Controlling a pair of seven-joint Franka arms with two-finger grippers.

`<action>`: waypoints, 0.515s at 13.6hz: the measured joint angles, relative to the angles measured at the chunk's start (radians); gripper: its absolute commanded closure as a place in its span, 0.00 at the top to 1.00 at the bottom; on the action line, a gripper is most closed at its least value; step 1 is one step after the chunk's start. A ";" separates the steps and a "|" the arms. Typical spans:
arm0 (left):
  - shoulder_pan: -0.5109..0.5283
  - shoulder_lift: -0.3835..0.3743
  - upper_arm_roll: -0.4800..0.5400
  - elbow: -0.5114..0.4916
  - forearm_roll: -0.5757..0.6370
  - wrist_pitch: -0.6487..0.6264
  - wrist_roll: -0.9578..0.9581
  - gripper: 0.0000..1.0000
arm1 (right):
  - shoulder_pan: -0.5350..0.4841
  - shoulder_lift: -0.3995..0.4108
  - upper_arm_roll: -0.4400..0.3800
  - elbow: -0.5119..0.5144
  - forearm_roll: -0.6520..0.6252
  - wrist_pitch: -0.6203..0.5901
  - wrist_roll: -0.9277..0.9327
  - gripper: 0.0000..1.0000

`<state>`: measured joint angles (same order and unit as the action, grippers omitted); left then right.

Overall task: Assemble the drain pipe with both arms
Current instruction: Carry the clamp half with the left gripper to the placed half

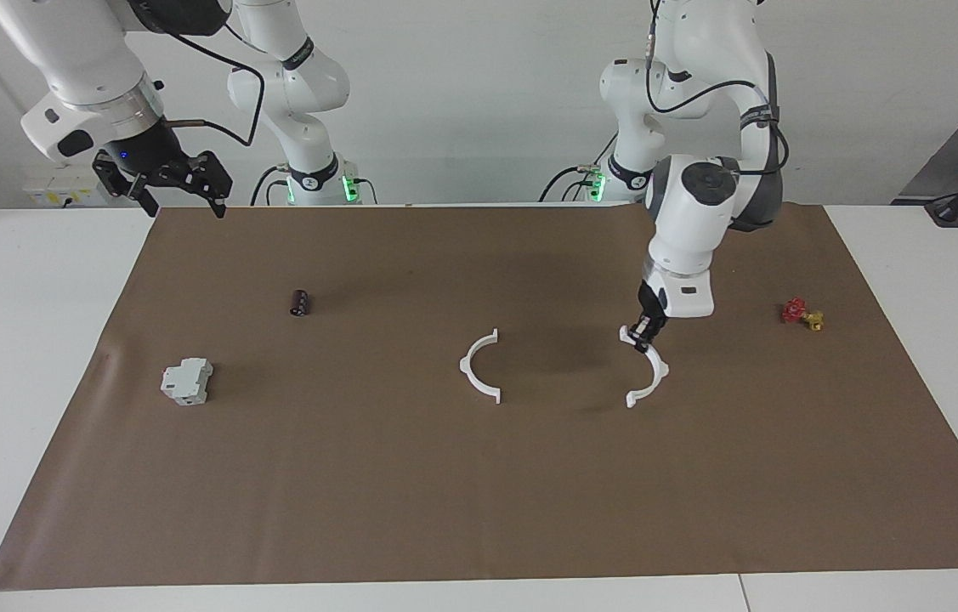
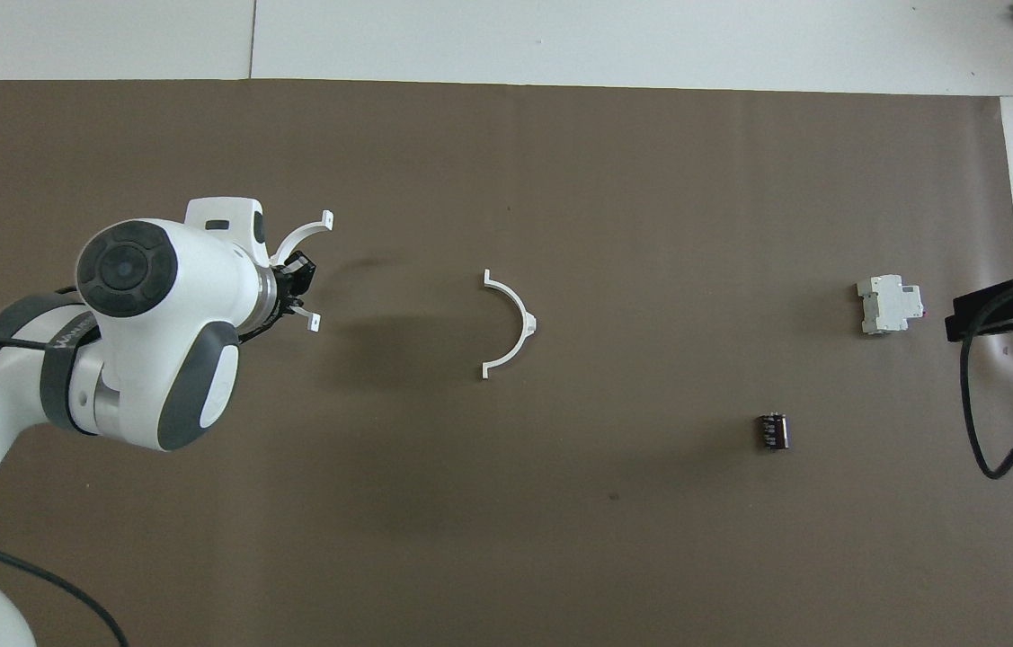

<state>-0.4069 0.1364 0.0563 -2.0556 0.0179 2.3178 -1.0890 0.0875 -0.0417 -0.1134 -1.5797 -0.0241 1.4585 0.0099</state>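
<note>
One white half-ring [image 1: 479, 366] of the drain pipe lies on the brown mat near the table's middle; it also shows in the overhead view [image 2: 512, 322]. My left gripper [image 1: 640, 334] is shut on one end of the other half-ring [image 1: 651, 371] and holds it a little above the mat, beside the lying half-ring toward the left arm's end. Their open sides face each other, well apart. The overhead view shows this gripper [image 2: 294, 280] and its half-ring [image 2: 301, 234] too. My right gripper [image 1: 181, 185] waits open and empty, high over the middle of the mat's end edge.
A grey-white blocky box [image 1: 186, 381] and a small black cylinder [image 1: 299, 302] lie toward the right arm's end of the brown mat [image 1: 479, 510]. A small red-and-yellow valve [image 1: 802, 314] lies toward the left arm's end.
</note>
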 measured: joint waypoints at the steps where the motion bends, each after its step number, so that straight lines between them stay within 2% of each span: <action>1: -0.035 0.001 0.000 0.000 0.000 0.000 -0.032 0.00 | 0.000 0.000 0.000 0.000 0.000 0.000 0.000 1.00; 7: -0.182 0.030 0.002 0.000 0.001 0.019 -0.197 0.00 | 0.000 0.000 0.000 0.000 0.000 0.000 0.000 1.00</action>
<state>-0.5893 0.1668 0.0583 -2.0554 0.0185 2.3366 -1.2856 0.0875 -0.0417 -0.1134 -1.5797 -0.0241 1.4585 0.0099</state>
